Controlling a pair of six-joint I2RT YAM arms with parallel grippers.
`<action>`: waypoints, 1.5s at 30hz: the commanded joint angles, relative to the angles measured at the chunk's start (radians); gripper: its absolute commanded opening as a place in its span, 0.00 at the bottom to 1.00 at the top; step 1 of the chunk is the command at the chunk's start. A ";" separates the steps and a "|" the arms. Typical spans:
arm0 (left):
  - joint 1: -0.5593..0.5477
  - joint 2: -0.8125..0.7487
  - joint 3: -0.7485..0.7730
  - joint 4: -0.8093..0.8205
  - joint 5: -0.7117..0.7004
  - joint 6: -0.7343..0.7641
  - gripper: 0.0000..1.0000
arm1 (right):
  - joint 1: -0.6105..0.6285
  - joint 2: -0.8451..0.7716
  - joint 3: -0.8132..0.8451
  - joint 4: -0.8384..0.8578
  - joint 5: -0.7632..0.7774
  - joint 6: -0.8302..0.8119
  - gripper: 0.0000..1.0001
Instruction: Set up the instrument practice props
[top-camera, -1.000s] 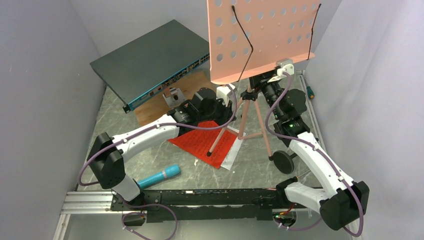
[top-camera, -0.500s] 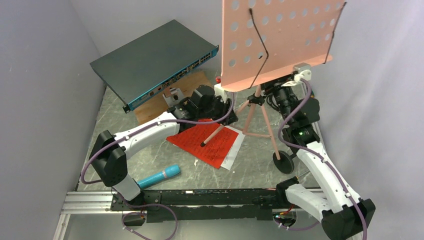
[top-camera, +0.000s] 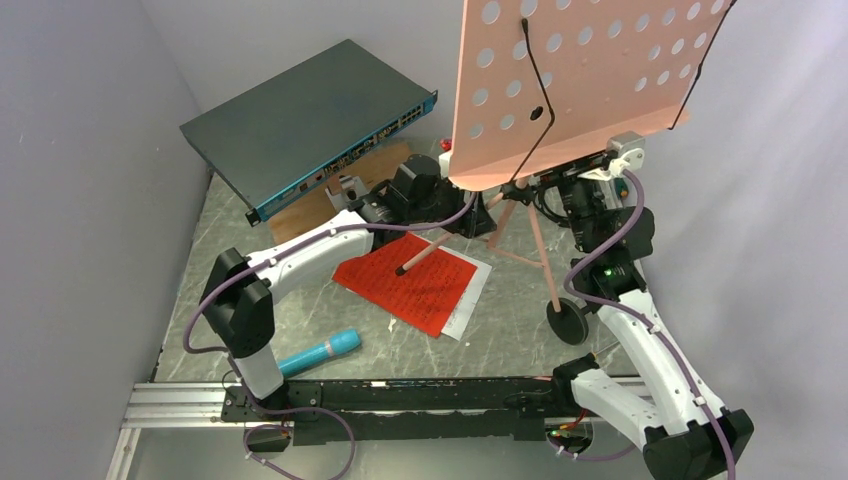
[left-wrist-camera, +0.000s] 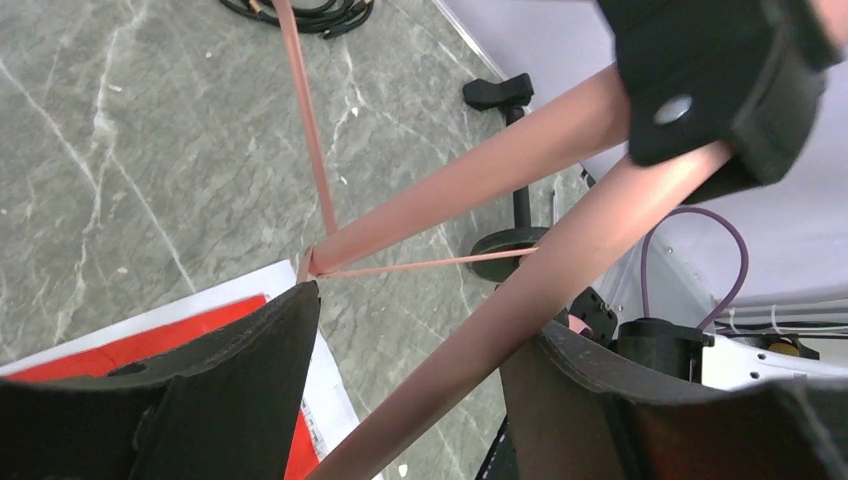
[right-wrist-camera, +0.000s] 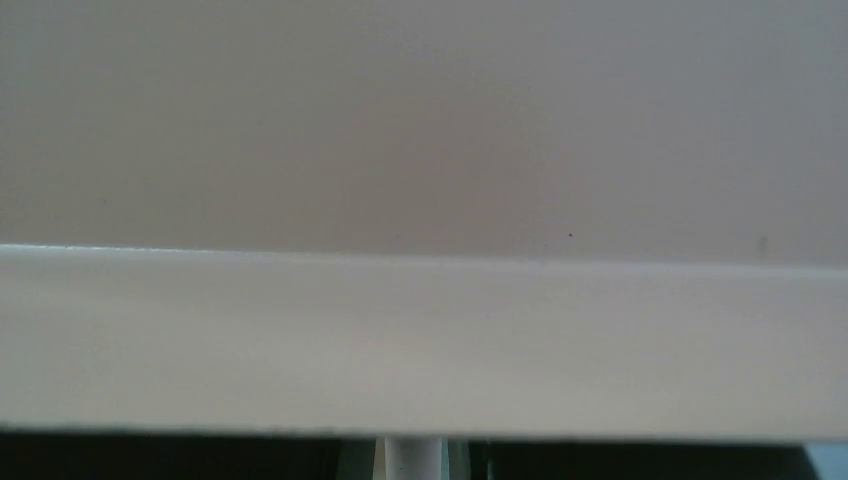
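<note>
The salmon-pink music stand hangs tilted at the back right, and one of its legs is raised over the red and white sheet-music pages. My left gripper is open, with that leg passing loosely between its jaws. My right gripper sits under the stand's desk, mostly hidden, and appears shut on the stand's upper shaft. The right wrist view shows mostly a pale surface. The cyan-blue microphone lies at the front left. The black round-base mic stand stands beside the right arm.
A dark grey network switch lies at the back left, partly on a wooden board that carries a small metal bracket. Grey walls close in both sides. A metal rail runs along the near edge.
My left gripper has opened off the stand's leg. The stand has shifted right and risen along with my right arm. My left arm has stretched further right.
</note>
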 joint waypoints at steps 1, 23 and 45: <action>0.004 0.024 0.110 0.011 -0.012 0.023 0.67 | 0.003 -0.025 0.067 0.288 -0.035 0.013 0.00; 0.106 0.086 0.022 -0.192 -0.187 0.193 0.27 | 0.003 0.030 0.183 0.323 0.029 0.032 0.00; 0.115 -0.062 0.106 -0.269 -0.120 0.168 0.99 | 0.094 0.164 0.155 0.303 0.233 -0.237 0.00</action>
